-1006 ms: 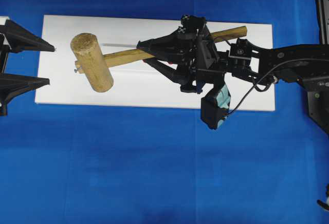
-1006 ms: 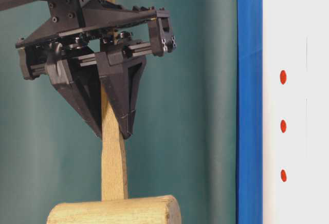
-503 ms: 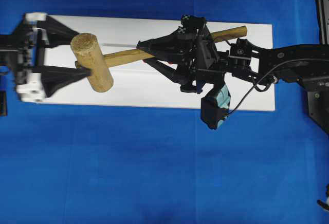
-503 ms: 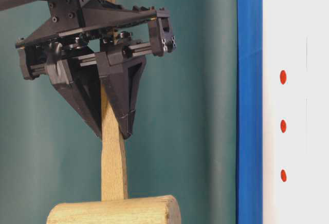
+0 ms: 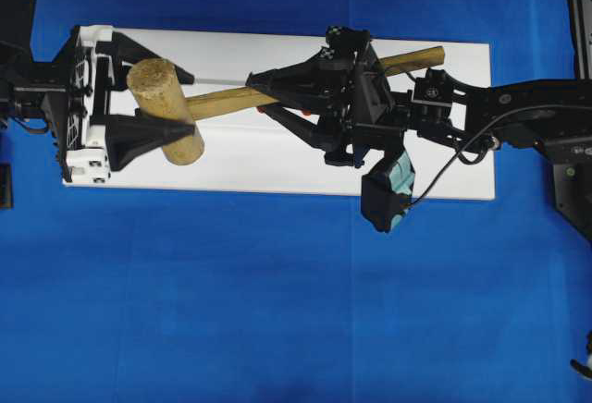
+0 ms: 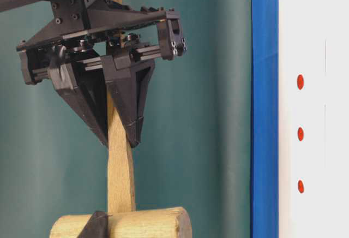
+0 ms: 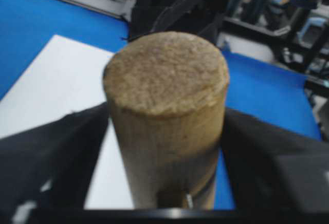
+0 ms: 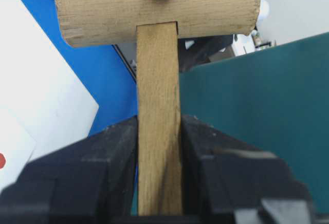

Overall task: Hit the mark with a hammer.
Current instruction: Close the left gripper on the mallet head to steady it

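Hammer (image 5: 199, 105) is held up in the air over the white board (image 5: 277, 158) on the blue table (image 5: 277, 301), its handle running rightward from the thick head. Right gripper (image 5: 264, 93) is pinching the handle at mid-length, both fingers (image 8: 110, 152) pressing flat against the squared wood. Left gripper (image 5: 171, 103) is straddling the cylindrical head, its fingers (image 7: 56, 152) sitting on either side; whether they are touching the wood cannot be told. Three red dots (image 6: 300, 134) are showing on the board.
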Action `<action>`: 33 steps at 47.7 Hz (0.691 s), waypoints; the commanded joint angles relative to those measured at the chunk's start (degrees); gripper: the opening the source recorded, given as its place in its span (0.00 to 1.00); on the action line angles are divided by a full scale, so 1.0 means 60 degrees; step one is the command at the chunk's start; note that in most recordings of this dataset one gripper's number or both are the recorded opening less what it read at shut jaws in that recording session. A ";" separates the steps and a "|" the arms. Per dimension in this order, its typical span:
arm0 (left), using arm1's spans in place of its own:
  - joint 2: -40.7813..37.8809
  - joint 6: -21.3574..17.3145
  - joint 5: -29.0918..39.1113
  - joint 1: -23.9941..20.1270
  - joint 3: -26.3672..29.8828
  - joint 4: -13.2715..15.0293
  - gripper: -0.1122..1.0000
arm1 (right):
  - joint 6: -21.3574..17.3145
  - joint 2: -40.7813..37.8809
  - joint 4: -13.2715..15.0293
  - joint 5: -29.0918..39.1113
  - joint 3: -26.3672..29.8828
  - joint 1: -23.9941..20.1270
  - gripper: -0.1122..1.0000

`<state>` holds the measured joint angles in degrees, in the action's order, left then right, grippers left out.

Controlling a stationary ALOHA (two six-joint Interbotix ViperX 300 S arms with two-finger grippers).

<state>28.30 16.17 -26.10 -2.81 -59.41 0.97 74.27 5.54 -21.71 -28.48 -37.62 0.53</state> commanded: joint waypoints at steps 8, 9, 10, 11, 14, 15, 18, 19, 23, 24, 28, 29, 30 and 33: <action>0.0029 -0.0059 0.0015 0.0205 0.0205 -0.0015 0.51 | -0.0059 0.0352 -0.0132 -0.0103 0.0205 0.0044 0.19; 0.0044 -0.0059 0.0029 0.0205 0.0190 -0.0015 0.51 | -0.0059 0.0337 -0.0161 -0.0103 0.0205 0.0044 0.19; 0.0044 -0.0059 0.0059 0.0205 0.0190 -0.0015 0.51 | -0.0059 0.0352 -0.0176 -0.0088 0.0205 0.0044 0.19; 0.0044 -0.0059 0.0073 0.0205 0.0190 -0.0015 0.51 | -0.0059 0.0337 -0.0205 -0.0073 0.0205 0.0044 0.19; 0.0059 -0.0059 0.0088 0.0205 0.0190 -0.0015 0.51 | -0.0059 0.0352 -0.0264 -0.0015 0.0205 0.0044 0.19; 0.0059 -0.0059 0.0088 0.0205 0.0176 -0.0015 0.51 | -0.0059 0.0352 -0.0278 0.0000 0.0205 0.0044 0.19; 0.0088 -0.0073 0.0088 0.0205 0.0176 -0.0015 0.51 | -0.0059 0.0352 -0.0337 0.0044 0.0205 0.0059 0.19; 0.0088 -0.0073 0.0073 0.0205 0.0161 -0.0015 0.51 | -0.0059 0.0352 -0.0366 0.0059 0.0205 0.0059 0.19; 0.0103 -0.0073 0.0088 0.0205 0.0146 -0.0015 0.51 | -0.0059 0.0337 -0.0425 0.0073 0.0205 0.0059 0.26; 0.0103 -0.0073 0.0088 0.0190 0.0146 -0.0015 0.51 | -0.0059 0.0337 -0.0439 0.0073 0.0205 0.0059 0.30; 0.0117 -0.0103 0.0088 0.0205 0.0146 -0.0015 0.51 | -0.0073 0.0352 -0.0542 0.0044 0.0205 0.0059 0.51; 0.0117 -0.0103 0.0088 0.0205 0.0146 -0.0015 0.51 | -0.0073 0.0352 -0.0586 0.0029 0.0205 0.0059 0.56; 0.0117 -0.0146 0.0088 0.0205 0.0146 -0.0015 0.51 | -0.0073 0.0352 -0.0703 0.0029 0.0205 0.0059 0.62; 0.0117 -0.0190 0.0088 0.0190 0.0146 -0.0015 0.51 | -0.0088 0.0366 -0.0981 0.0088 0.0220 0.0059 0.80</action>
<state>28.30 15.38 -25.14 -1.76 -59.41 1.05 73.92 6.06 -26.02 -27.69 -37.53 0.70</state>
